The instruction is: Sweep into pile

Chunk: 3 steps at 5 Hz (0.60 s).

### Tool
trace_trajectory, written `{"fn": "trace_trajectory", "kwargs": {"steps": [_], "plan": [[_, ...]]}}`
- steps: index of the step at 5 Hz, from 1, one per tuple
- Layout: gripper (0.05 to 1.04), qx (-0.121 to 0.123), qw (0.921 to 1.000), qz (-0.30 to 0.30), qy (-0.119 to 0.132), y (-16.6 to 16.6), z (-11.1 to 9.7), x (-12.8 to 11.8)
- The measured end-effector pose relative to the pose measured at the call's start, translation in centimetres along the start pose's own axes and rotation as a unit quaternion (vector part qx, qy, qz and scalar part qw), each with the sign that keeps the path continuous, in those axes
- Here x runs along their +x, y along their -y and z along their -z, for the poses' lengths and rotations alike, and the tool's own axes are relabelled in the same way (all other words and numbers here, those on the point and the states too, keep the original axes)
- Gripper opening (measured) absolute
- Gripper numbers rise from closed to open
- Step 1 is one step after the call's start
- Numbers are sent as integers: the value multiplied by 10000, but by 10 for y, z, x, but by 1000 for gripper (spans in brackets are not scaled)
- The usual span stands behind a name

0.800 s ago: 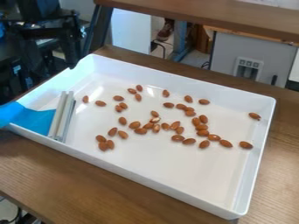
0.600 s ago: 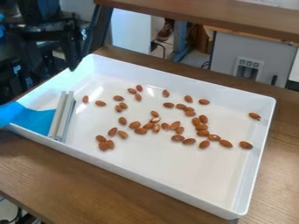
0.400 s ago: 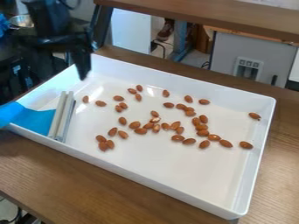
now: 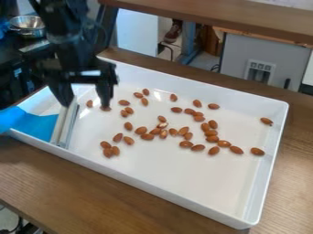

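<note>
Hanging with the tool [image 4: 85, 101] spread wide, gripping nothing; probably preparing to grasp the grey bar [image 4: 60, 125], next needing centring before closing.

Black arm [image 4: 72, 43]; black claw [image 4: 85, 102], 2 tapering fingers [image 4: 105, 90].

A grey cabinet [image 4: 235, 59] (vented) stands behind.

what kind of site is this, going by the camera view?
Probably a robotics lab or workshop: a black robot arm over a white tray of scattered almonds, with a metal bowl on a dark surface behind.
</note>
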<state>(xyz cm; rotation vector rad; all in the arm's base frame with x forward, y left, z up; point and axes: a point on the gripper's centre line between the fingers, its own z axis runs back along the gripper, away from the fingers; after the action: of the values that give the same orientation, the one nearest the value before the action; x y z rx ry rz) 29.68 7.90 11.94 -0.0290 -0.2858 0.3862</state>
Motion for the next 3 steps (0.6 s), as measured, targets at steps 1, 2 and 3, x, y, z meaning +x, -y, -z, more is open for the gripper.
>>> {"fn": "trace_trajectory", "kwargs": {"steps": [1,2,3], "plan": [[1000,307,9993,-90,208,3,15,-7],[1000,662,9970,-153,381,-7,30,-3],[1000,821,9951,-22,544,-13,38,4]]}}
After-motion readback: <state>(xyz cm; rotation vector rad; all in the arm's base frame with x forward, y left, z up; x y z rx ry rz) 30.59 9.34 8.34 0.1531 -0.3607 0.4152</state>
